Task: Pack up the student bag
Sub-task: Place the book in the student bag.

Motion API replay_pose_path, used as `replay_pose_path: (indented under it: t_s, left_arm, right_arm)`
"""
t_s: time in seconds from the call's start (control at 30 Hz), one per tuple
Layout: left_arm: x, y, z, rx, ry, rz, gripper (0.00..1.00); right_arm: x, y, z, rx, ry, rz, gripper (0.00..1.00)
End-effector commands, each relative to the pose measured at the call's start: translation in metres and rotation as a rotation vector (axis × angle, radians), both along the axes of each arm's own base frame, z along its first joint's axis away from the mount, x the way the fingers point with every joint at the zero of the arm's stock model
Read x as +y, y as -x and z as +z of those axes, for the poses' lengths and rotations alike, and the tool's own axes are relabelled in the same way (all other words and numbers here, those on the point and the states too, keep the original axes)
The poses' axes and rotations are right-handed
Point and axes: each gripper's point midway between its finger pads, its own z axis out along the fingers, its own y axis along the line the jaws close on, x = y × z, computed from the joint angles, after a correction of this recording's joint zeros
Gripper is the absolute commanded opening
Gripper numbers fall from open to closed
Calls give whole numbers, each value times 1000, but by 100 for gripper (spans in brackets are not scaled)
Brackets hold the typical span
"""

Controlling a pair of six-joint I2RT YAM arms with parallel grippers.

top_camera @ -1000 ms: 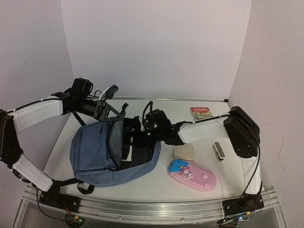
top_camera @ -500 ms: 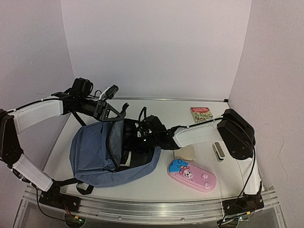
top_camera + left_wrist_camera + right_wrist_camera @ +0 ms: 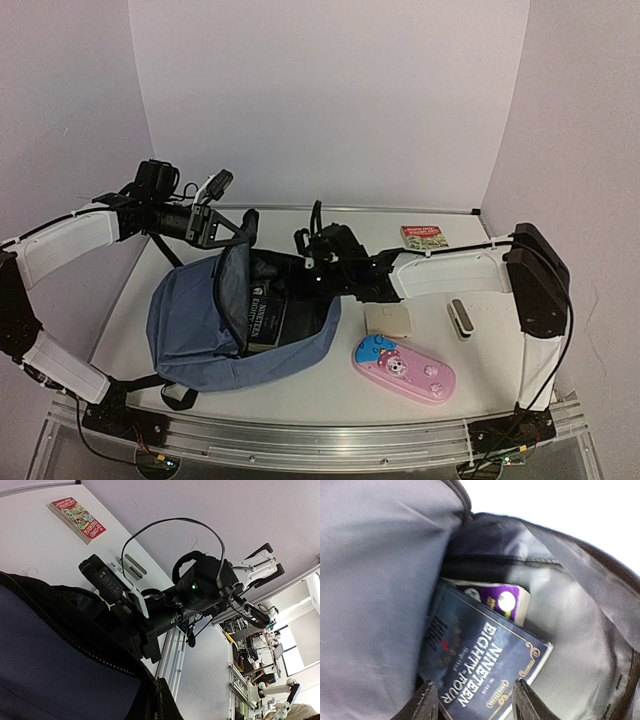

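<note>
Seen from above: student bag [image 3: 190,320] lying on the counter [image 3: 330,395], mouth lifted by the left pincer [image 3: 240,228], apparently clamped on the upper rim. At that mouth, the right pincer [image 3: 300,272], fingers parted, gripping nothing. Shown only by the right wrist view: a purple book [image 3: 502,600] tucked under the Nineteen Eighty-Four book [image 3: 485,675] inside the bag. Shown only from above: pink pencil case [image 3: 403,369], right of the bag.
</note>
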Motion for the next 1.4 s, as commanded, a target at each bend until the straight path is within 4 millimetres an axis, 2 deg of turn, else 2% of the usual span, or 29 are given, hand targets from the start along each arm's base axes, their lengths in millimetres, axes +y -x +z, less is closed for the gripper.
replay_pose_path:
  t_s: [0.0,0.17,0.37,0.53,0.7,0.8,0.87,1.07,1.27,1.37]
  left_arm:
    - [0,2,16,-66,37,-15,0]
    - [0,2,16,-65,35,-15,0]
    - [-1,1,13,-60,31,-18,0]
    - [-2,-1,11,-48,30,-21,0]
    - [-4,-3,7,-26,34,-30,0]
    - [-4,-4,5,-18,32,-31,0]
    - [-4,-4,5,-17,29,-25,0]
    - [3,-14,4,-18,-29,94,0]
    - [24,-42,-9,58,-122,385,0]
    - [35,-46,-15,100,-133,495,0]
  right_arm:
    - [-1,4,-31,21,101,-41,50]
    - [-2,5,-56,73,152,-58,50]
    - [8,13,-71,102,175,-27,42]
    - [23,18,-72,98,161,30,35]
    - [48,26,-58,81,58,113,33]
    - [54,24,-52,71,31,115,33]
    - [50,18,-48,53,38,79,34]
    - [6,-3,-53,14,161,-92,47]
    - [-69,-32,-73,-23,414,-335,58]
    - [-96,-39,-80,-32,507,-406,60]
